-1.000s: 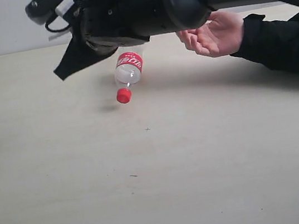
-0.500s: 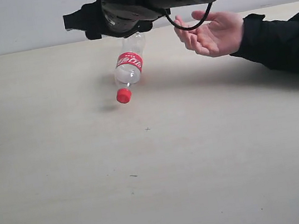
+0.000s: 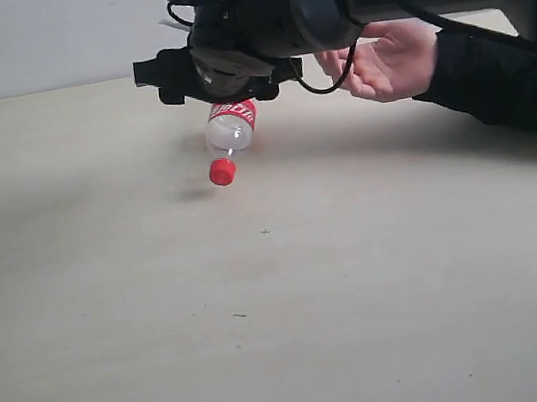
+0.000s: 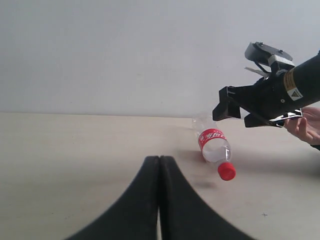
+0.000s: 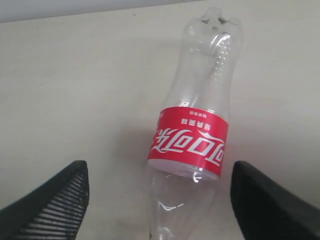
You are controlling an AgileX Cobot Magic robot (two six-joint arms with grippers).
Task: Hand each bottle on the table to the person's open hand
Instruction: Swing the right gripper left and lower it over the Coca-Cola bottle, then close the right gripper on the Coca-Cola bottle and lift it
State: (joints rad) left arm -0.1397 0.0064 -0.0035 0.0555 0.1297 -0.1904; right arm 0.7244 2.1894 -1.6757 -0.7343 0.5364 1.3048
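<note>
Exterior view: a clear bottle (image 3: pixel 231 131) lies on a pale beige desk (image 3: pixel 269 342), below the right gripper (image 4: pixel 231 121).
The desk is smooth and matte with a few dark specks, and a plain pale wall (image 4: pixel 125 50) stands behind it. The bottle, with a red label and red cap, lies on its side below the right gripper's wide-spread fingers, untouched. The person's open hand (image 3: pixel 384 60) is palm-up nearby. The left gripper (image 4: pixel 159 159) is closed and holds nothing.
</note>
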